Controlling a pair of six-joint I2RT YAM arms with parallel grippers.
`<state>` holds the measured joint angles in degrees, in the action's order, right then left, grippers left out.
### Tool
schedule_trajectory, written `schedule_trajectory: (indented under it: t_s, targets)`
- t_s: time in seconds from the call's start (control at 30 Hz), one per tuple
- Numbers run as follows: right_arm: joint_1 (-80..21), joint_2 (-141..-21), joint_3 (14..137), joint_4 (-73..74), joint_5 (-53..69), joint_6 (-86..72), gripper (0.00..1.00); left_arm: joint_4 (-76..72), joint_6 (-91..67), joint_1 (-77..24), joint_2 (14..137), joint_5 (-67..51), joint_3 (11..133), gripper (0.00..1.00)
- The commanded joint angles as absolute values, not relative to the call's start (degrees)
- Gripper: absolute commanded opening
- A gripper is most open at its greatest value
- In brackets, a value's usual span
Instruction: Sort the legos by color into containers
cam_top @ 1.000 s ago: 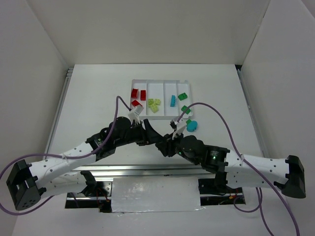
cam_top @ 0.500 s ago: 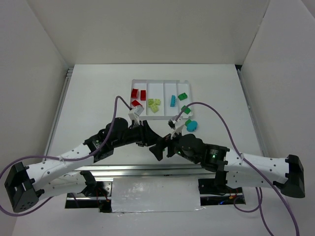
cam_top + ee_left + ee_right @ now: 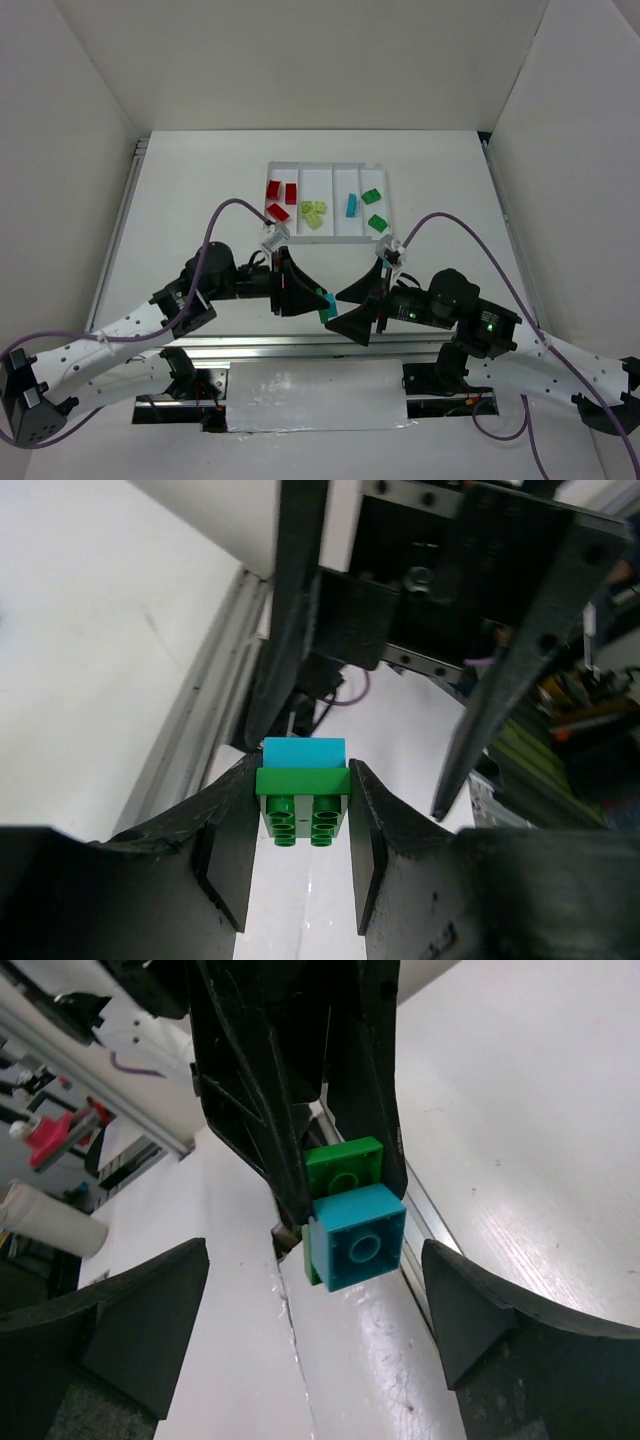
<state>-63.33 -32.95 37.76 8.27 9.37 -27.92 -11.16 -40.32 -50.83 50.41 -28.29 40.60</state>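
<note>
Each arm wears a white shell dotted with small holes, the left arm point(image 3: 105, 343) and the right arm point(image 3: 575, 362) alike, joined to bulky black joint housings. A purple cable point(image 3: 215, 220) loops above the left one, and a second purple cable point(image 3: 437, 214) arcs above the right. A green light point(image 3: 487, 322) glows on the right arm's black housing. The left fingers point(image 3: 226, 860) and right fingers point(image 3: 140, 1310) are matte black wedges.

Near edge: black left gripper point(image 3: 321, 300) and black right gripper point(image 3: 335, 316) meet tip to tip, barring each other.
Right jaws: spread wide, green-and-cyan plastic brick stack point(image 3: 352, 1215) just ahead.
Toward shallow white tray point(image 3: 327, 164): open white tabletop point(image 3: 200, 200).
</note>
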Motion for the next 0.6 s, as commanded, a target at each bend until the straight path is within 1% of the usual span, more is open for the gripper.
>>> schedule_trajectory:
  t_s: [0.0, 0.03, 0.07, 0.2, 0.23, 0.3, 0.37, 0.4, 0.43, 0.57]
  targets:
    - [-63.02, -33.75, 39.9, 8.79, 16.34, -26.72, 0.91, -20.82, -39.02, -50.98, 50.71, -38.14, 39.73, 0.0]
    - [-63.02, -33.84, 39.47, 6.79, 17.65, -26.81, 0.88, -23.44, -39.63, -51.06, 50.8, -38.84, 39.38, 0.0]
    - [-63.02, -34.19, 39.29, 5.81, 19.32, -26.81, 0.82, -24.86, -40.68, -51.06, 50.8, -40.59, 38.68, 0.0]
    - [-63.02, -34.54, 39.02, 5.36, 19.42, -26.72, 0.72, -31.11, -42.8, -51.06, 50.89, -44.38, 37.44, 0.0]
    - [-63.02, -34.28, 38.94, 5.1, 19.68, -26.81, 0.61, -31.46, -42.89, -51.06, 50.89, -44.56, 37.35, 0.0]
    - [-63.02, -33.06, 38.76, 4.14, 20.56, -26.98, 0.45, -30.06, -42.28, -51.06, 51.24, -44.21, 37.7, 0.0]
    - [-63.02, -32.0, 38.41, 3.26, 21.18, -27.07, 0.27, -30.06, -42.19, -51.06, 51.33, -44.47, 37.79, 0.0]
    - [-63.02, -31.73, 38.32, 3.16, 20.92, -27.07, 0.16, -30.49, -42.36, -51.06, 51.42, -44.99, 37.79, 0.0]
    - [-63.02, -31.55, 38.32, 3.08, 20.48, -27.07, 0.0, -31.11, -42.62, -51.06, 51.59, -45.44, 37.62, 0.0]
    - [-62.93, -30.85, 37.71, 5.09, 19.08, -25.76, 0.0, -31.46, -41.49, -51.06, 51.24, -46.93, 37.62, 0.0]
